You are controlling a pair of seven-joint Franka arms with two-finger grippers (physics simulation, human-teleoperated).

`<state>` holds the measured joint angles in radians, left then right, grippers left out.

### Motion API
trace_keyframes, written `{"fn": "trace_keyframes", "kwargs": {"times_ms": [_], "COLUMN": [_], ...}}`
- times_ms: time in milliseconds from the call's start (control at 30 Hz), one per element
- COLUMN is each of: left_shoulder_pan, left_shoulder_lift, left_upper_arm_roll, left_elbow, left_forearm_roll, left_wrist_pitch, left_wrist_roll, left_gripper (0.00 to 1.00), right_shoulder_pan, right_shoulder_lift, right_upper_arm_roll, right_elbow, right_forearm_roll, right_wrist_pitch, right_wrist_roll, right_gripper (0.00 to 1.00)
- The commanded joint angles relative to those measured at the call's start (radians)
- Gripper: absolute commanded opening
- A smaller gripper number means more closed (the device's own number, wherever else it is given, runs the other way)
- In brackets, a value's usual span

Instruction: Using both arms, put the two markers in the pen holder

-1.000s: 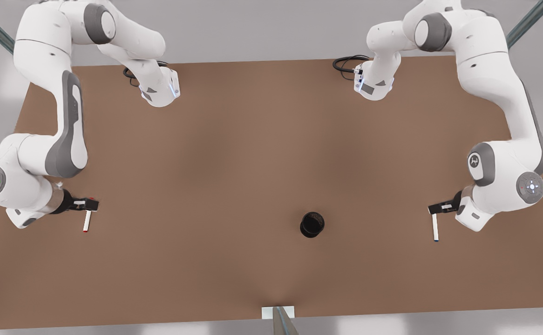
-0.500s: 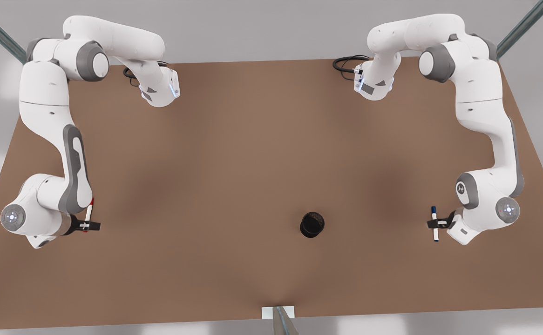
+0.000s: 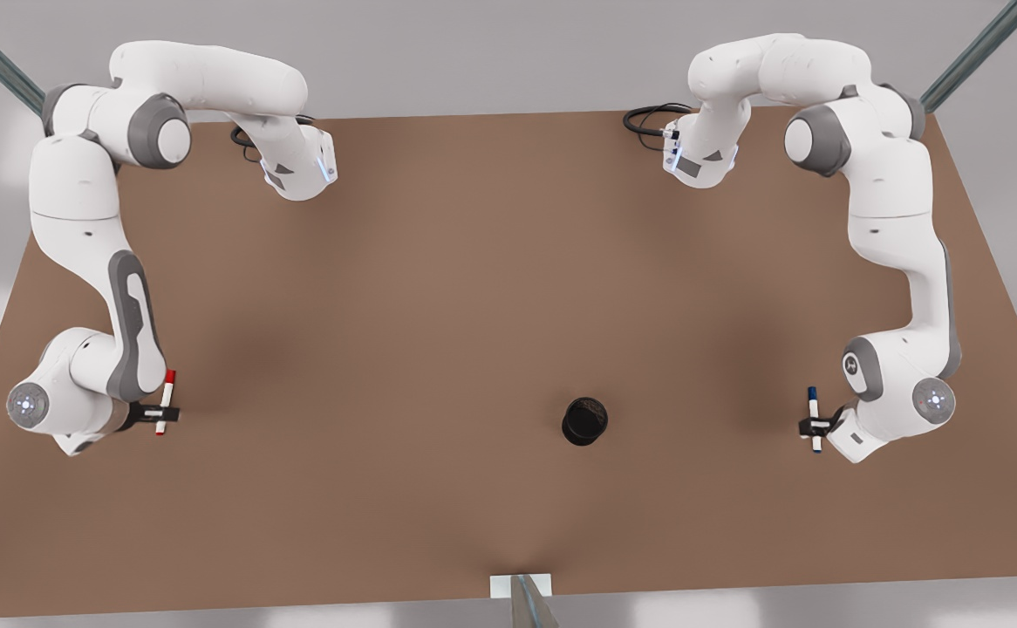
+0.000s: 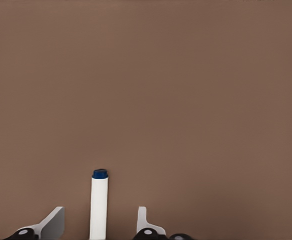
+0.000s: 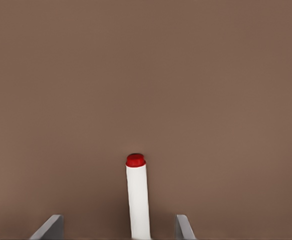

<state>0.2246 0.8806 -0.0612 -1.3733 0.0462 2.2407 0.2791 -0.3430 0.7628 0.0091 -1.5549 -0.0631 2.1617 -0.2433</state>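
Both markers are still on the brown table; the blue marker is between the left gripper's open fingers, the red marker between the right gripper's — the pen holder stands well apart, between them, still to be reached.

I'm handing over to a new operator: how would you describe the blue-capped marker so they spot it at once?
Start at the brown table and go to its edge on the front view's right, where the left gripper hangs. The thin white-barrelled marker with the dark blue cap sits between its fingers. Its blue cap sets it apart from the red-capped white marker at the right gripper on the opposite side.
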Motion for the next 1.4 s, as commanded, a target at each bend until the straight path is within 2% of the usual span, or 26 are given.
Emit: {"fn": "trace_keyframes", "kwargs": {"times_ms": [0, 67, 233, 300, 433, 633, 800, 867, 933, 1100, 1200, 1367], "left_shoulder_pan": [0.001, 0.015, 0.015, 0.013, 0.013, 0.013, 0.01, 0.01, 0.01, 0.01, 0.012, 0.013], "left_shoulder_lift": [0.006, 0.02, 0.035, 0.037, 0.037, 0.043, 0.043, 0.043, 0.046, 0.054, 0.049, 0.037], "left_upper_arm_roll": [0.0, -0.002, 0.0, 0.0, 0.0, -0.002, -0.002, -0.002, -0.002, -0.002, -0.006, -0.006], "left_elbow": [0.006, 0.02, 0.025, 0.025, 0.025, 0.025, 0.025, 0.025, 0.023, 0.025, 0.025, 0.025], "left_forearm_roll": [0.001, 0.001, 0.0, 0.0, 0.0, -0.002, -0.002, -0.003, -0.002, -0.002, -0.003, -0.029], "left_wrist_pitch": [0.022, 0.023, 0.053, 0.053, 0.051, 0.053, 0.051, 0.051, 0.051, 0.051, 0.048, 0.033], "left_wrist_roll": [0.137, 0.137, 0.135, 0.129, 0.127, 0.127, 0.129, 0.129, 0.129, 0.129, 0.126, 0.127], "left_gripper": [0.73, 0.7, 0.64, 0.63, 0.52, 0.47, 0.4, 0.39, 0.37, 0.35, 0.24, 0.21], "right_shoulder_pan": [-0.005, -0.005, -0.016, -0.016, -0.016, -0.017, -0.017, -0.019, -0.019, -0.017, -0.014, -0.005], "right_shoulder_lift": [0.0, 0.0, 0.0, -0.002, 0.0, 0.0, 0.0, -0.002, -0.002, -0.011, -0.031, -0.188], "right_upper_arm_roll": [0.0, 0.0, 0.0, 0.0, 0.0, 0.0, 0.0, 0.0, 0.0, 0.003, 0.009, 0.087], "right_elbow": [-0.014, -0.022, -0.05, -0.06, -0.06, -0.073, -0.073, -0.073, -0.071, -0.07, -0.068, -0.013], "right_forearm_roll": [-0.009, -0.009, -0.009, -0.009, -0.021, -0.024, -0.024, -0.023, -0.023, -0.023, -0.02, -0.018], "right_wrist_pitch": [0.033, 0.035, 0.062, 0.07, 0.07, 0.072, 0.075, 0.072, 0.073, 0.066, 0.047, -0.08], "right_wrist_roll": [-0.123, -0.129, -0.148, -0.148, -0.148, -0.148, -0.148, -0.146, -0.146, -0.145, -0.134, -0.06], "right_gripper": [0.87, 0.78, 0.73, 0.69, 0.58, 0.48, 0.29, 0.27, 0.21, 0.21, 0.21, 0.21]}}
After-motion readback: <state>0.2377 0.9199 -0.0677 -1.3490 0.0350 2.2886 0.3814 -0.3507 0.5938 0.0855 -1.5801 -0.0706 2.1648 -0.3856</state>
